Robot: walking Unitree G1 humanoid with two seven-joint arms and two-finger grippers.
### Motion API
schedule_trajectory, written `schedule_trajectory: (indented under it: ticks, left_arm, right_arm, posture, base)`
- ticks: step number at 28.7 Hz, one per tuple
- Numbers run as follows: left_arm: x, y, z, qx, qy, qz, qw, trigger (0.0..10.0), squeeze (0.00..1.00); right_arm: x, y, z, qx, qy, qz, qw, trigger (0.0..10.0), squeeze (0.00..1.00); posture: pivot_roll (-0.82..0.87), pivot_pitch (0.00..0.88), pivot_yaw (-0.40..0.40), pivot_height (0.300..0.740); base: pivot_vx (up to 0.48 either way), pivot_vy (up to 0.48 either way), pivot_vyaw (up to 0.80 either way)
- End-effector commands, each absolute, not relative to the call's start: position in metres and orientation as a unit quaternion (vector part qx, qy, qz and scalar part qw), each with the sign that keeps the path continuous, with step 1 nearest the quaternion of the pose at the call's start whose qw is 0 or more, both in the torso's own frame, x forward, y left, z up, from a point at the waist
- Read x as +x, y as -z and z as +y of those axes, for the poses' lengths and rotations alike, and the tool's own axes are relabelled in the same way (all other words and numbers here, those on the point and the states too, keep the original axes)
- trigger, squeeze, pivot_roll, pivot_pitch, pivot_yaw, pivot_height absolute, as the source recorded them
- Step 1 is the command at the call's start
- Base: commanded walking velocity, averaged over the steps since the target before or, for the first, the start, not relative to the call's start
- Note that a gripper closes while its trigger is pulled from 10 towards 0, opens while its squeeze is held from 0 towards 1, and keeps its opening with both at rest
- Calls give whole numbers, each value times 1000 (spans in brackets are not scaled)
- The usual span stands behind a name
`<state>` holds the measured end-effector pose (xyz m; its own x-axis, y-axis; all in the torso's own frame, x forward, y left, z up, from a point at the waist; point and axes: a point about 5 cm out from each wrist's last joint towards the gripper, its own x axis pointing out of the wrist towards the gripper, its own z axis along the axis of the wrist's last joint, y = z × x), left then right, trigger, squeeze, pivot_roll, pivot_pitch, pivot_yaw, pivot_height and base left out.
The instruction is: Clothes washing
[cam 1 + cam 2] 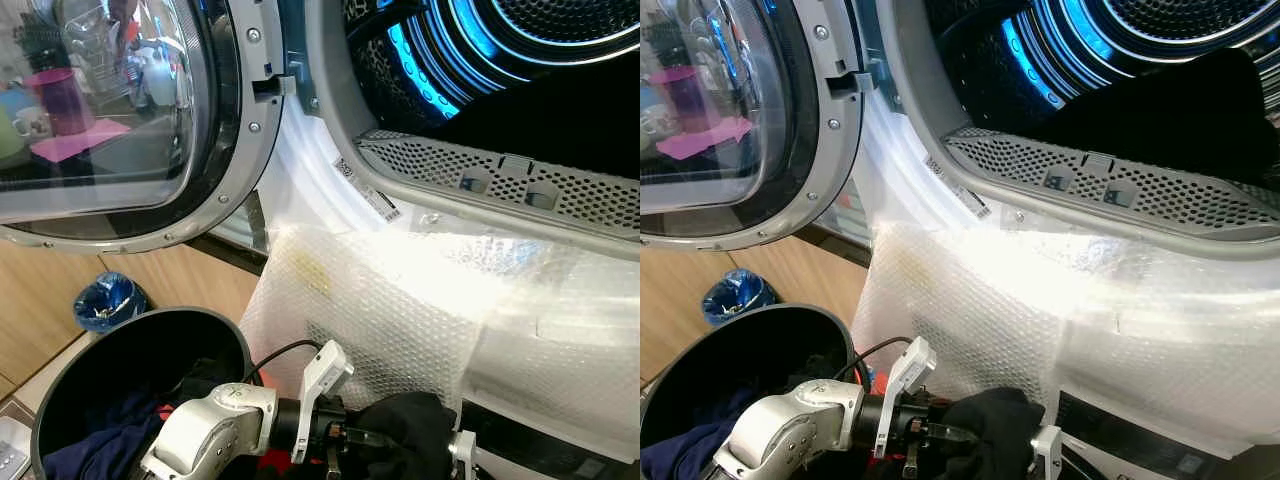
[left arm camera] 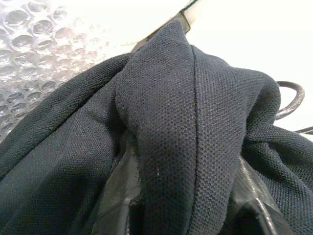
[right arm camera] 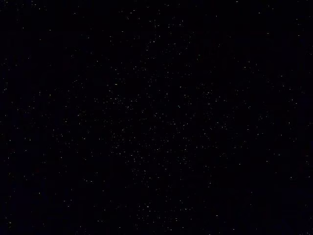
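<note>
one dark garment point(image 2: 195, 147) bunched around left claw point(image 1: 375, 440), beside basket point(image 1: 60, 385).

Both eye views look forward and down, close to the open blue-lit machine drum point(image 1: 500, 60) and clear bubble-wrap sheet point(image 1: 980, 310), sharing that scene. The left wrist view presses close against dark knit fabric point(image 2: 166, 132); the right wrist view is black.

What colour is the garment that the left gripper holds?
The garment is dark navy, almost black, with a fine knit texture; the left wrist view shows it best.

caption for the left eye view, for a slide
Left tool holds a dark garment beside the black basket.
</note>
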<state>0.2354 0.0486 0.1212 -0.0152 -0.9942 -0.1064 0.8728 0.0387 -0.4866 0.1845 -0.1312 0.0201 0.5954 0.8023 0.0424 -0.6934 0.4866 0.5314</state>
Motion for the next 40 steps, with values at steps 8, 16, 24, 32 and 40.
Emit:
schedule_trajectory:
  ticks: [8,16,24,32,40]
  left_arm:
    - [231,-131,49,-139,691,199,680,0,0]
    - [225,-130,53,-113,690,193,688,10000,0]
    - [220,-129,68,-41,697,209,684,10000,1000]
    - [216,-130,92,25,689,230,687,10000,1000]
    - [211,-148,125,48,673,239,699,10000,1000]
  right_arm:
    - [198,-27,-127,261,-432,87,859,0,0]
    - [206,-30,-125,260,-440,78,856,0,0]
    - [207,-28,-124,259,-444,78,854,0,0]
    - [208,-29,-115,266,-459,66,845,0,0]
    - [203,-25,-113,260,-472,71,839,0,0]
  posture:
    - [-73,58,91,740]
    - [-61,41,92,740]
    - [-55,23,98,740]
    - [-48,1,117,740]
    - [-38,14,129,740]
  base:
    - [0,0,0]
    - [0,0,0]
    - [0,0,0]
    - [0,0,0]
    - [0,0,0]
